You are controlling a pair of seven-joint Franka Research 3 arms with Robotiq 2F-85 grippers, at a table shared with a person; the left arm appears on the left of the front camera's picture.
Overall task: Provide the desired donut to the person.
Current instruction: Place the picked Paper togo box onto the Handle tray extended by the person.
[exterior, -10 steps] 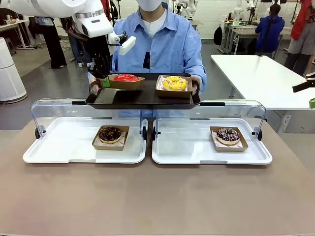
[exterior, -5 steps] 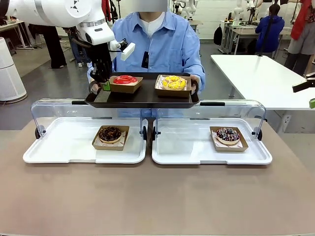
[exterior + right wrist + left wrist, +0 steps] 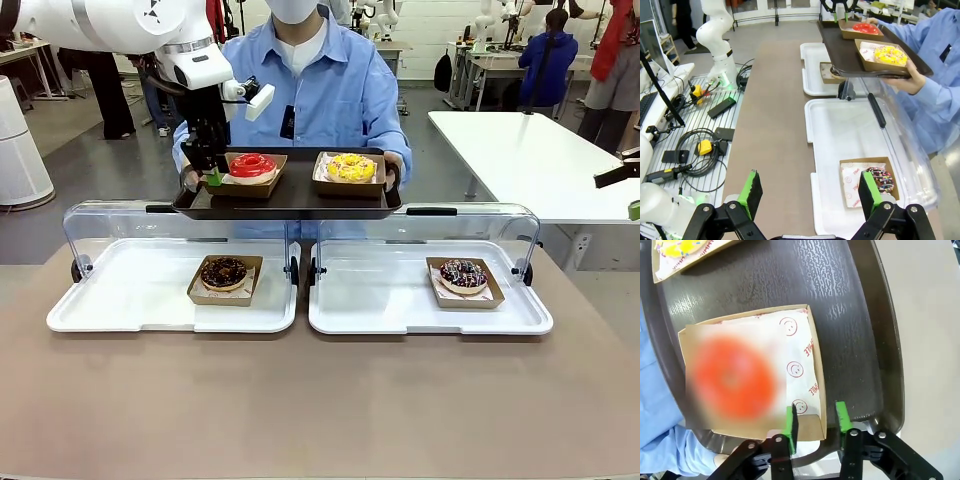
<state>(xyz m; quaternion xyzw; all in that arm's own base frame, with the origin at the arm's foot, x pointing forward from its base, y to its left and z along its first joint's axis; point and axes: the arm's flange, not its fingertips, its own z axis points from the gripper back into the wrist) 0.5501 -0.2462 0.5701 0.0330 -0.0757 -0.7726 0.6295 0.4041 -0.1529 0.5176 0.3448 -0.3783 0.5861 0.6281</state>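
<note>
Lying nearest on the table (image 3: 320, 400), two white trays (image 3: 150, 300), each with a boxed chocolate donut (image 3: 224, 272). Held above them by the person (image 3: 330, 90), a dark tray (image 3: 290, 197) carrying a red donut (image 3: 251, 165) and a yellow donut (image 3: 350, 167) in paper boxes. Straddling the red donut's box corner with green pads parted, not gripping, the left gripper (image 3: 815, 420); parked high and wide open, holding nothing, the right gripper (image 3: 807, 192).
</note>
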